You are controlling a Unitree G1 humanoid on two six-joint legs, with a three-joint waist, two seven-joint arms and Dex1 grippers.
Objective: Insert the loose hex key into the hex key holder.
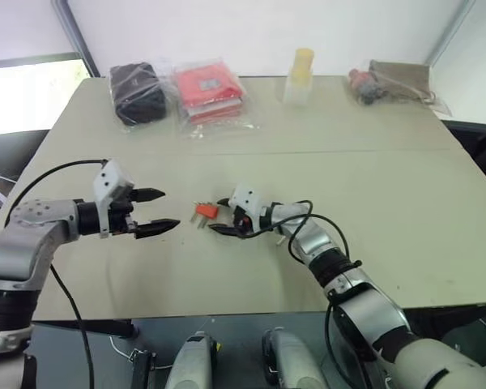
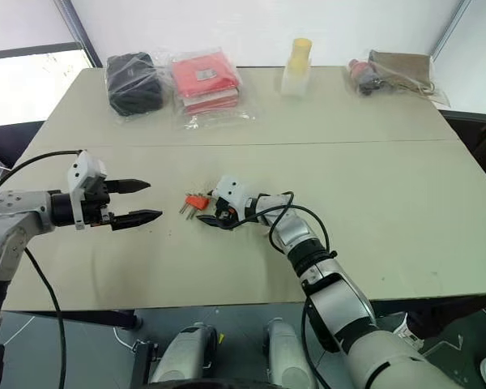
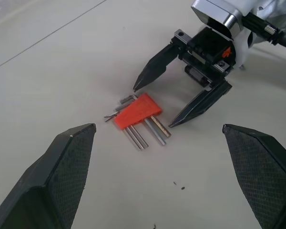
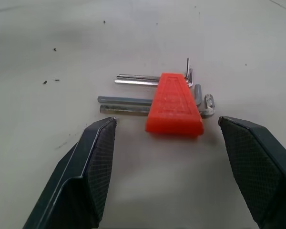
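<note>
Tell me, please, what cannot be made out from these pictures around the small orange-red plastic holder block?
- Loose hex key: in the right wrist view several grey keys lie beside the orange-red plastic holder block; which is loose is unclear.
- Holder slots: hidden by the block's top face.
- Head views: keys too small.
- Open black-fingered left gripper and right gripper: rear parts of the fingers cut off by the wrist views' bottom edge.

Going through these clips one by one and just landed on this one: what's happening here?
A two-armed humanoid works at a beige table. Its right gripper, jaws open, sits low right beside the small orange-red plastic hex key holder, which lies flat with dark metal keys sticking out. The left gripper hovers open on the holder's other side. Neither holds anything. I can't pick out a separate loose key.
</note>
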